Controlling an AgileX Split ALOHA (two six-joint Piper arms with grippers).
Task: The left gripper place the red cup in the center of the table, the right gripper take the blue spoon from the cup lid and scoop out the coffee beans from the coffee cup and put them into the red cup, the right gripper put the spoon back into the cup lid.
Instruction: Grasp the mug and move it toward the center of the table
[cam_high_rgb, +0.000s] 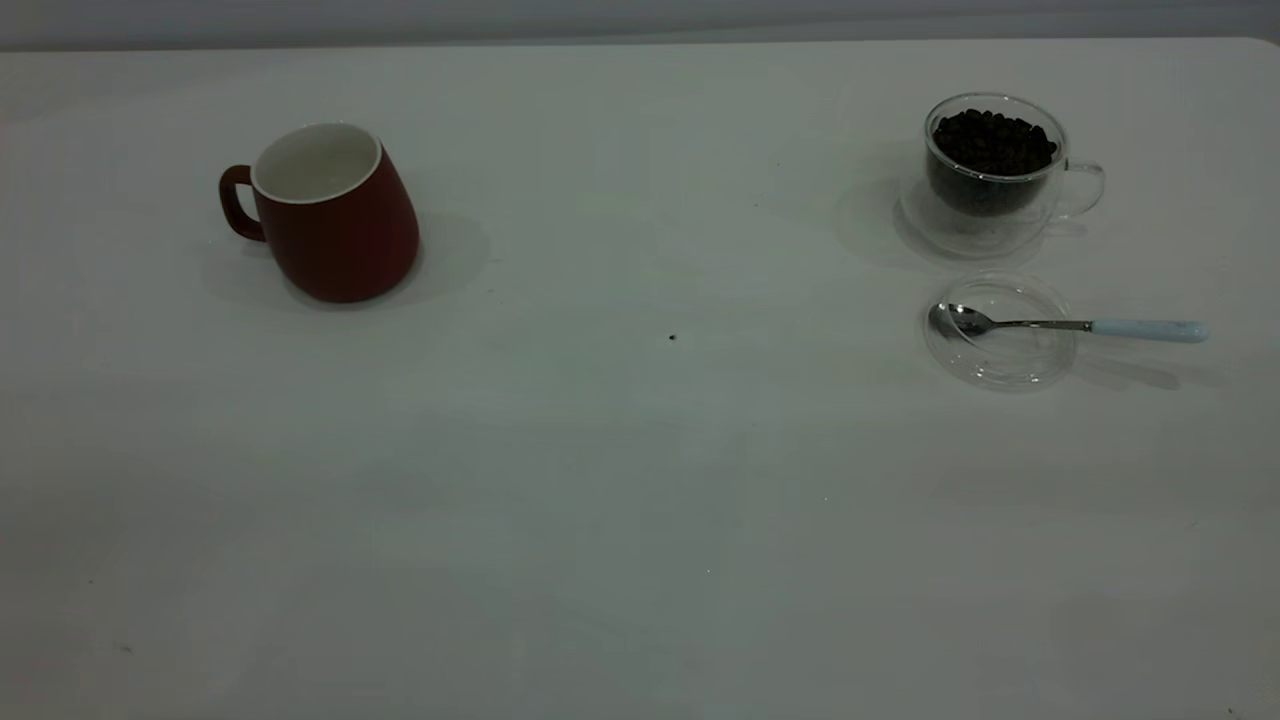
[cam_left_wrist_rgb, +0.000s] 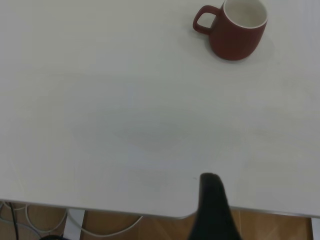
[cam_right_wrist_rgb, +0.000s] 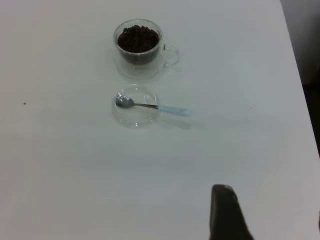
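Note:
The red cup stands upright and empty at the table's left, handle turned to the left; the left wrist view shows the red cup far off. At the right, the coffee cup holds coffee beans. In front of it lies the cup lid with the blue spoon across it, bowl in the lid, handle pointing right. The right wrist view shows the coffee cup, cup lid and blue spoon. My left gripper hangs open at the table's near edge. My right gripper is open, well short of the spoon.
The white table carries a small dark speck near its middle. Cables and a wooden floor show beyond the table edge in the left wrist view. Neither arm appears in the exterior view.

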